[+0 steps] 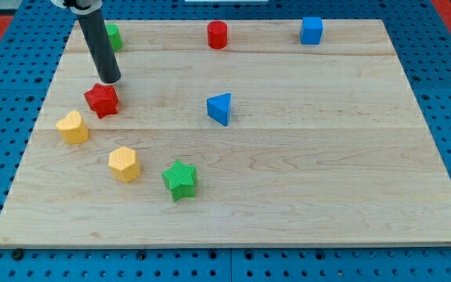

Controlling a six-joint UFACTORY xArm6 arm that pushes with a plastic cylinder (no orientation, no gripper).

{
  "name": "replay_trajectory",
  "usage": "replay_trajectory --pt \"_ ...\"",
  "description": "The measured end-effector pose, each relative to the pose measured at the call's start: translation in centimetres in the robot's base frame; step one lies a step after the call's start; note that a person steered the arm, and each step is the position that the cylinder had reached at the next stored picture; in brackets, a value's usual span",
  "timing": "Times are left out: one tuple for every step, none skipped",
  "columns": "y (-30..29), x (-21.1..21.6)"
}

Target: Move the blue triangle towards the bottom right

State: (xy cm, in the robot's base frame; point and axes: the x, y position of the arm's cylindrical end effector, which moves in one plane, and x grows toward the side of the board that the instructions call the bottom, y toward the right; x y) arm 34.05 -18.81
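The blue triangle (220, 108) lies on the wooden board (304, 172) a little above and left of the board's middle. My tip (110, 81) is at the view's upper left, just above the red star (102, 100) and close to it. The tip is well to the left of the blue triangle, with bare board between them.
A yellow heart (73, 128), a yellow hexagon (124, 164) and a green star (180, 180) lie at the lower left. A green block (113, 35), partly hidden by the rod, a red cylinder (218, 34) and a blue cube (312, 30) sit along the top edge.
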Motion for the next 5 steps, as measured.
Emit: replay_trajectory --pt "-0.1 -0.1" --pt "-0.1 -0.1" --pt "5.7 0.2" --pt "7.8 1.8" --pt "11.6 5.3"
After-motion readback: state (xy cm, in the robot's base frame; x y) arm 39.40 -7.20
